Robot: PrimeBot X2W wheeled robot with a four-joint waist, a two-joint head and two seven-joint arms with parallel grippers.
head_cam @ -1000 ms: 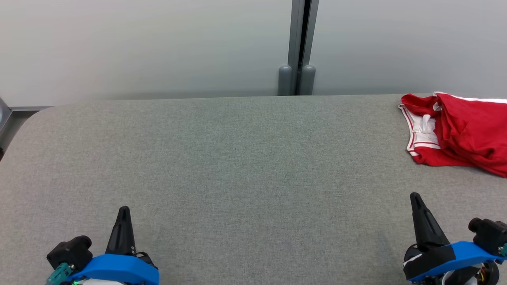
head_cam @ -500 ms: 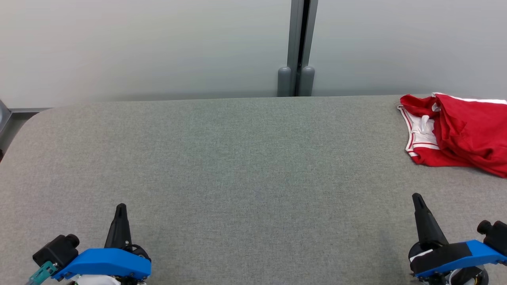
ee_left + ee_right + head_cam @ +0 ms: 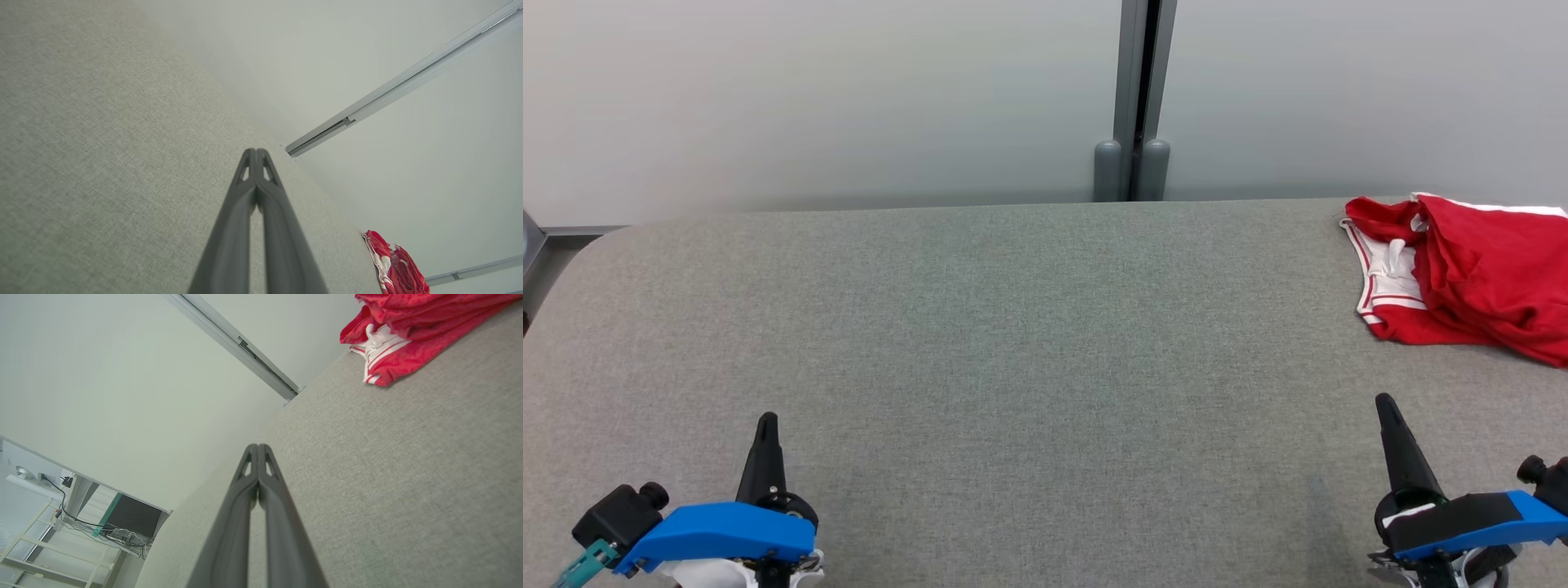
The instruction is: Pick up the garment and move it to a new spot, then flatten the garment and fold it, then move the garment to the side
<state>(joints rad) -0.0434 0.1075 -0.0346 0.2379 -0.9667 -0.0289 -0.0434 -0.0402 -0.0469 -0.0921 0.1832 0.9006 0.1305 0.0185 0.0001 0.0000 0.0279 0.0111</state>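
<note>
Head view: crumpled red garment (image 3: 1470, 278) lies far right on the grey table (image 3: 1013, 327).

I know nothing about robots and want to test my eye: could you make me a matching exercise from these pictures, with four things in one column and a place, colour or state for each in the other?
Things:
1. garment
2. left claw
3. right claw
4. table

Descriptions:
A. grey, covered in cloth
B. shut, low on the left of the head view
C. red with white trim, crumpled at the far right
D. shut, low on the right of the head view, on the same side as the red heap

Pairs: 1-C, 2-B, 3-D, 4-A
</note>
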